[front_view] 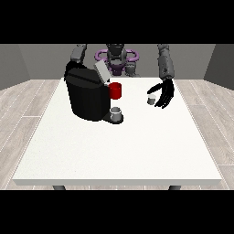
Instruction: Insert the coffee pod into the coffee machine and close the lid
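we hold our hand at the view's right (163, 94) wide beside the little pod (151, 100), and next we must pinch it for the coffee machine (87, 96) on the left.

A bare test room: grey walls (219, 64), pale plank floor (27, 105), one white table (119, 151) under a coffee machine (87, 98).

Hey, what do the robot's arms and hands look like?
Both arms are dark grey and built of rounded, jointed segments. The hand at the view's right is black, with slim black fingers. The other hand is hidden behind the black coffee machine.
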`<action>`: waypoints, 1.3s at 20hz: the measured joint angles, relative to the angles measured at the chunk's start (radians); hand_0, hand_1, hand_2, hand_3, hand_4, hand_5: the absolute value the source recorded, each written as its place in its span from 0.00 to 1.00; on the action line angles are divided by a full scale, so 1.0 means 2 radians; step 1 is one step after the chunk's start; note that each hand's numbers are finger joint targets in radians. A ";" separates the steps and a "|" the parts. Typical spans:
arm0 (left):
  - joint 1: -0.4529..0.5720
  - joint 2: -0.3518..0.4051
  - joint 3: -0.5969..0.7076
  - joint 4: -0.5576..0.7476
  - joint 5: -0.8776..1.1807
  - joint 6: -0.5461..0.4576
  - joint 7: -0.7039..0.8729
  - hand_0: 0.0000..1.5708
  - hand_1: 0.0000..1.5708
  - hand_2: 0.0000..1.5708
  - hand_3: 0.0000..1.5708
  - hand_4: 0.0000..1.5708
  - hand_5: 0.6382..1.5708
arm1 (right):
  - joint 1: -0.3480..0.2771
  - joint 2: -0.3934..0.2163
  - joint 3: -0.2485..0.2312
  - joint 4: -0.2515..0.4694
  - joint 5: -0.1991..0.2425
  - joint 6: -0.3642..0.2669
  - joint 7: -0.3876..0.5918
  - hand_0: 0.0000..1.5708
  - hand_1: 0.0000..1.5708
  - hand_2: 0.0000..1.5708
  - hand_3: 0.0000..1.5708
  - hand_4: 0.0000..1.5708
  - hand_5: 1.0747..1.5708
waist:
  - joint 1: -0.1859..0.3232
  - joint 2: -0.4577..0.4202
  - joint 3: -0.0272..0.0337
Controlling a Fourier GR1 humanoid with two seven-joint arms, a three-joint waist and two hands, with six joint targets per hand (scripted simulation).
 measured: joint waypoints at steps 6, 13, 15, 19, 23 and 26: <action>-0.010 -0.013 -0.001 0.025 -0.027 0.047 -0.020 0.53 0.53 0.62 0.47 0.25 1.00 | 0.010 0.008 0.011 0.002 0.008 -0.006 -0.003 0.00 0.00 0.00 0.00 0.31 1.00 | -0.004 -0.005 0.0001; -0.020 -0.011 -0.003 0.054 -0.058 0.085 -0.033 0.57 0.57 0.64 0.49 0.20 1.00 | 0.019 0.011 0.013 -0.007 -0.001 0.001 -0.002 0.00 0.00 0.00 0.00 0.33 1.00 | -0.012 -0.008 0.0004; -0.029 -0.001 -0.006 0.059 -0.067 0.086 -0.039 0.65 0.65 0.71 0.57 0.18 1.00 | 0.009 0.008 0.008 -0.007 -0.005 0.004 -0.001 0.00 0.00 0.00 0.00 0.33 1.00 | -0.013 0.001 0.0006; -0.032 0.000 -0.010 0.067 -0.081 0.088 -0.051 0.81 0.81 0.89 0.87 0.32 1.00 | 0.014 0.008 0.004 0.001 -0.015 0.003 -0.012 0.00 0.00 0.00 0.00 0.27 1.00 | -0.009 -0.001 0.0009; -0.043 -0.005 -0.010 0.067 -0.083 0.079 -0.065 0.94 0.94 0.94 0.90 0.40 1.00 | 0.014 0.005 -0.001 0.006 -0.020 0.006 -0.005 0.00 0.00 0.00 0.00 0.27 1.00 | -0.008 -0.009 0.0003; -0.060 -0.010 -0.019 0.052 -0.084 0.047 -0.060 0.88 0.88 0.90 0.86 0.37 1.00 | 0.015 0.004 -0.011 0.030 -0.025 0.006 -0.009 0.00 0.00 0.00 0.00 0.28 1.00 | 0.001 -0.031 0.0003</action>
